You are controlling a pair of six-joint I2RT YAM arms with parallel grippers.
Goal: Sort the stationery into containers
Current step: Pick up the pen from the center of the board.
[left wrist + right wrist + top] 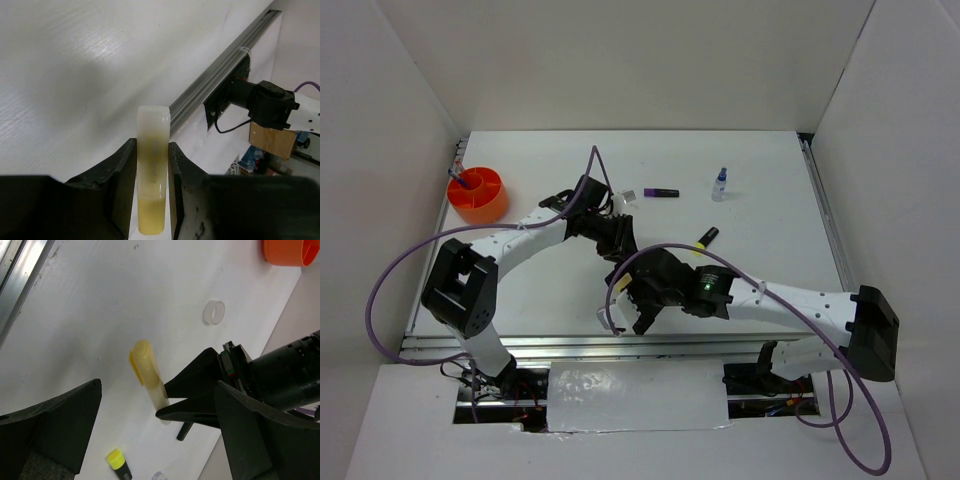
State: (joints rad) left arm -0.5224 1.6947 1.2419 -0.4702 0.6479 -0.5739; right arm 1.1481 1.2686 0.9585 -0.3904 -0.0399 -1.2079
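The orange cup [480, 200] stands at the far left of the counter [770, 220]. Near the middle, the left gripper [152, 147] is clamped on the pale yellow stick [153, 125], whose end juts past the fingertips. Just beside it, the right gripper [159, 385] gapes wide and holds nothing. Further right lie the purple marker [660, 192] and the black-yellow highlighter [706, 237], and the small bottle [720, 185] stands upright.

One orange cup [485, 212] is counted, with at least one pen [460, 178] seen standing in it; whether more are there cannot be told. One purple marker [660, 192], one black-and-yellow highlighter [706, 237], one small clear bottle [720, 184], one pale yellow stick [152, 165] and one white tape ring [214, 312] are counted.
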